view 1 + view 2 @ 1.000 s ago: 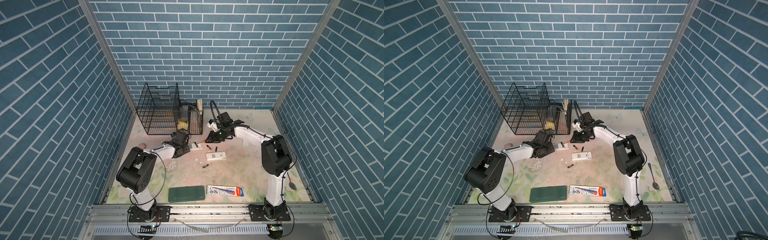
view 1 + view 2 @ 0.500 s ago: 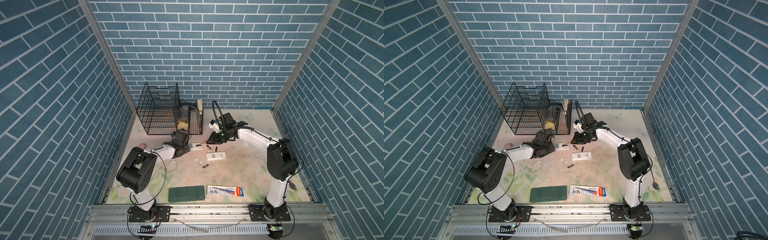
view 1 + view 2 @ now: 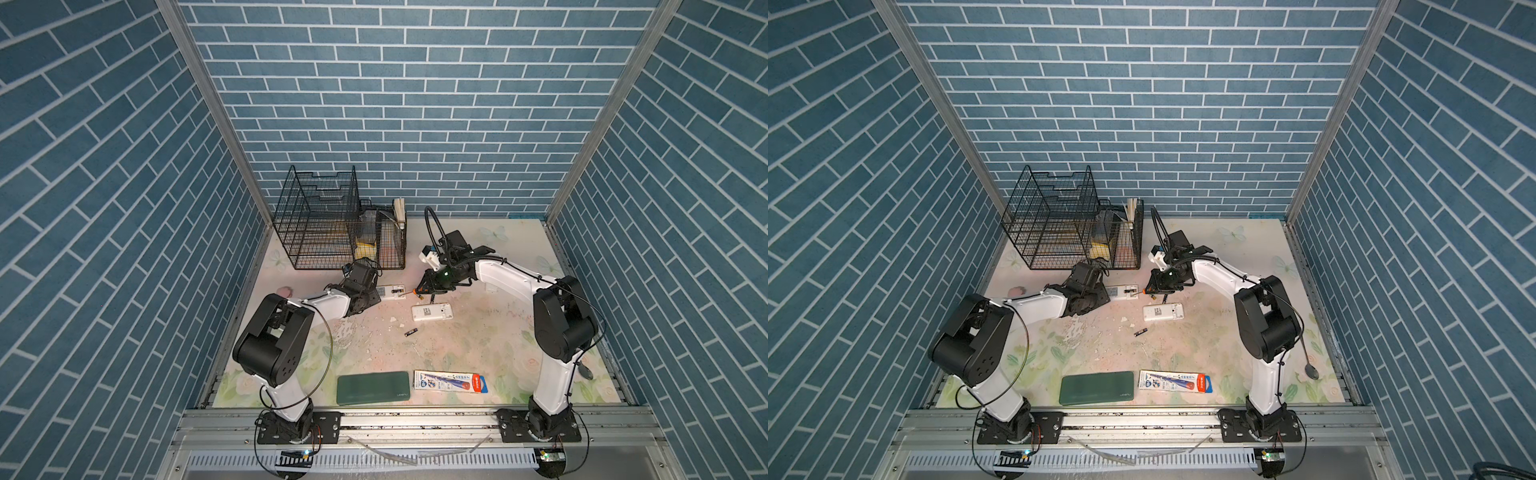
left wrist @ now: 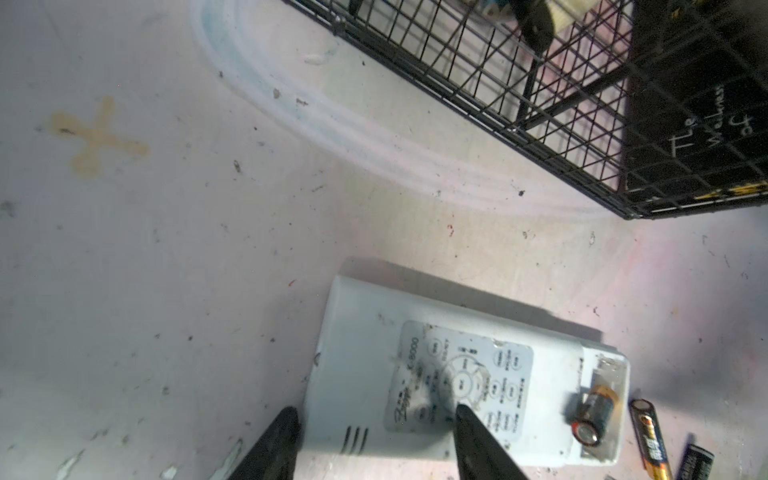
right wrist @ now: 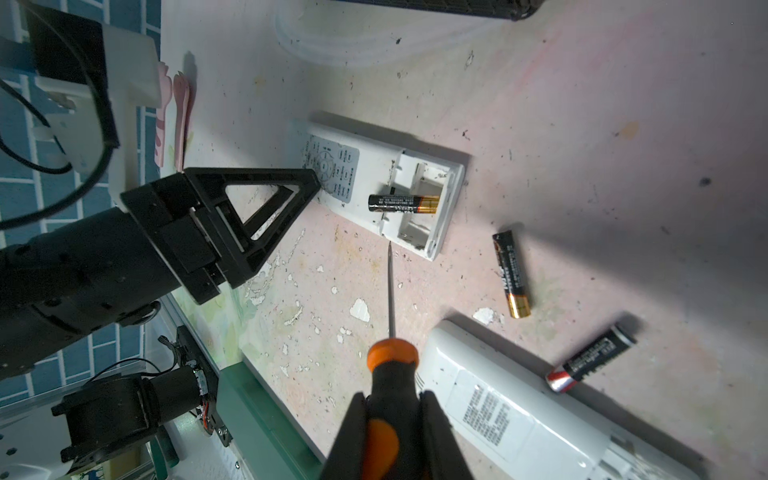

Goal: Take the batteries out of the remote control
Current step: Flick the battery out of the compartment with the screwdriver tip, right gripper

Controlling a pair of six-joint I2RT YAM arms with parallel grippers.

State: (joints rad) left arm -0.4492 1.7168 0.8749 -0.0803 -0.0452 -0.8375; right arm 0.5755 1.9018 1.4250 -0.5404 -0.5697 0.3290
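Reading first: behind the wire of the low basket you've got a black cover with white handwriting. "The" and "of" are legible, the word between them is not. The remote control carries a grey keypad sticker, its print too blurred to read. The second remote shows a label of fine print, unreadable too, and so is the red-and-blue packet at the near edge, right of the dark green case.

Now the batteries. One lies in the remote control's open bay, gold end away from the keypad. One lies loose on the tabletop between the two remotes, and another just beside the second remote's far side. A fourth sits nearer you, left of that second remote.

Your left end effector stands half apart: one finger is tip-down on the keypad sticker, its partner just beside the remote control's short end, nothing clamped. Your right end effector is pinched narrow on the screwdriver by its black-and-orange handle. The shaft's tip sits just beside the bay's edge, apart from the battery inside.

Far left stands a tall wire rack. The low basket beside it holds the black cover, something yellow and some pale sticks.
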